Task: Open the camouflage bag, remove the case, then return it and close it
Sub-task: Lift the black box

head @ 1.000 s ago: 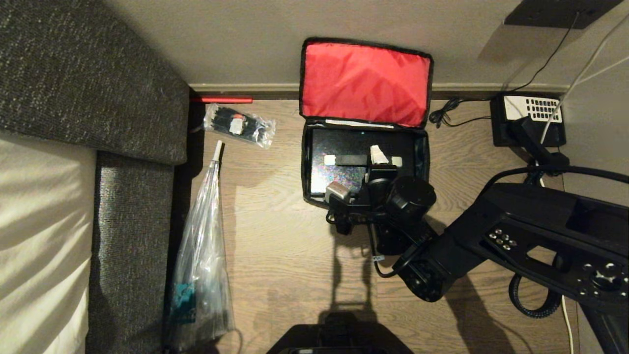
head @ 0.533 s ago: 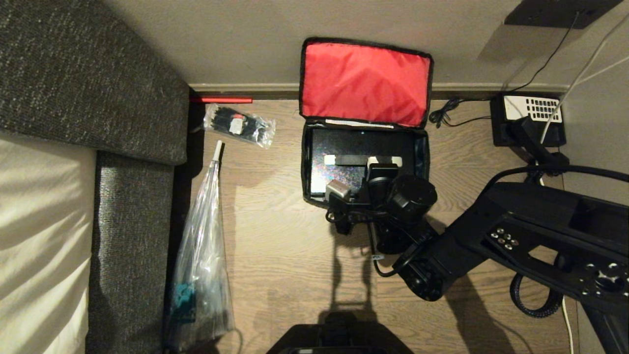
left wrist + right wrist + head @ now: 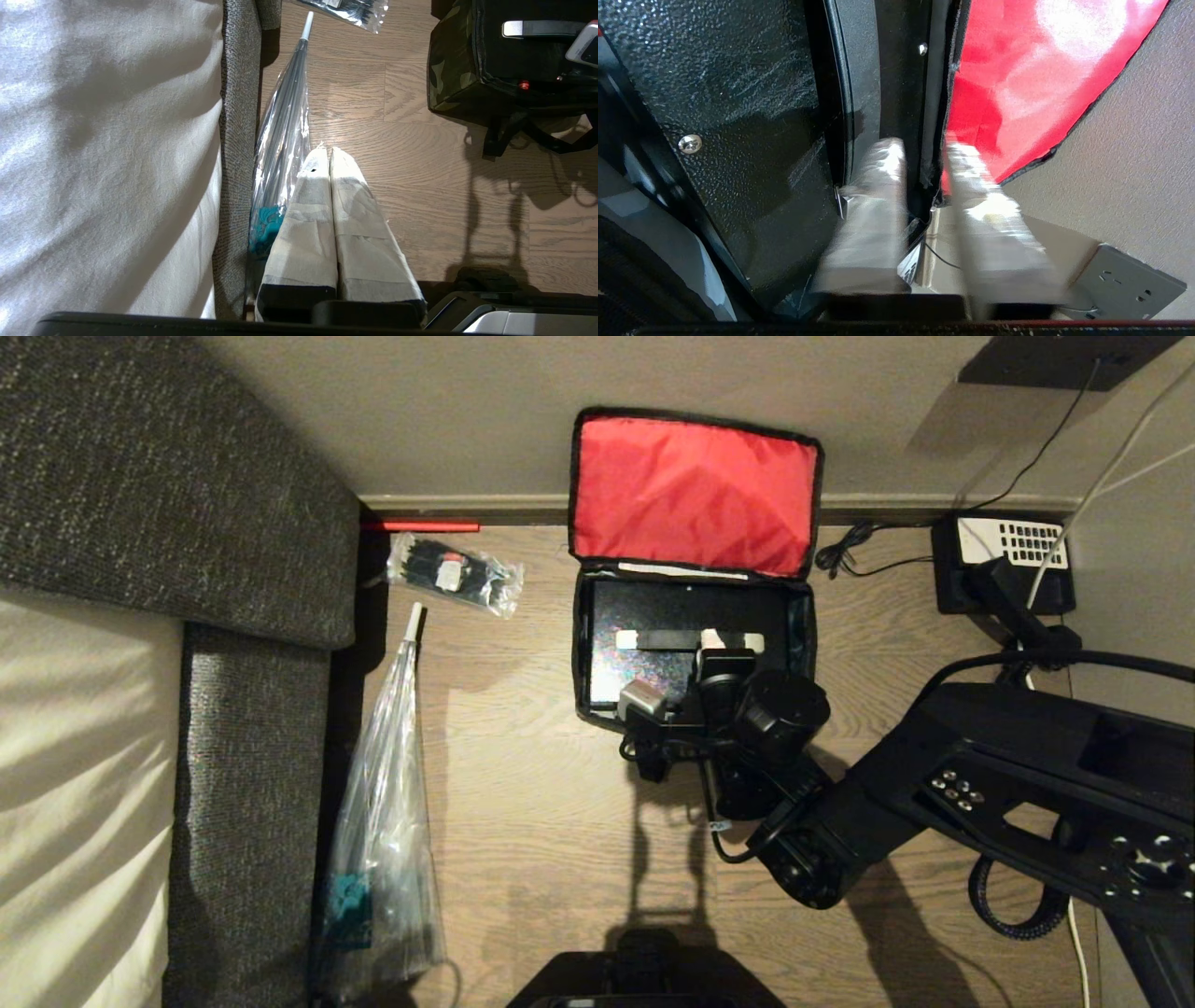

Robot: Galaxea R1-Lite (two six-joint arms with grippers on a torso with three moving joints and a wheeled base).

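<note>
The boxy soft-fabric camouflage bag (image 3: 692, 644) with black trim sits on the wooden floor (image 3: 541, 821) against the wall. Its red-lined lid (image 3: 693, 493) is folded back and leans up the wall behind the bag.

The flat black rectangular case (image 3: 653, 658), slightly glossy, lies inside the bag and fills nearly its whole width. The case's handle strip with whitish ends (image 3: 653, 639) faces up.

The right gripper (image 3: 714, 639) reaches into the bag from the bag's near edge, at the right end of the handle strip. In the right wrist view its two pale taped fingers (image 3: 878, 186) stand a little apart, with a dark strip in the gap. Whether they press on it cannot be told.

The left gripper (image 3: 329, 154) hangs over the floor well left of the bag, fingers together, holding nothing. A long clear folded umbrella (image 3: 383, 840) lies on the floor left of the camouflage bag, a small clear packet (image 3: 455, 574) beyond it.
</note>
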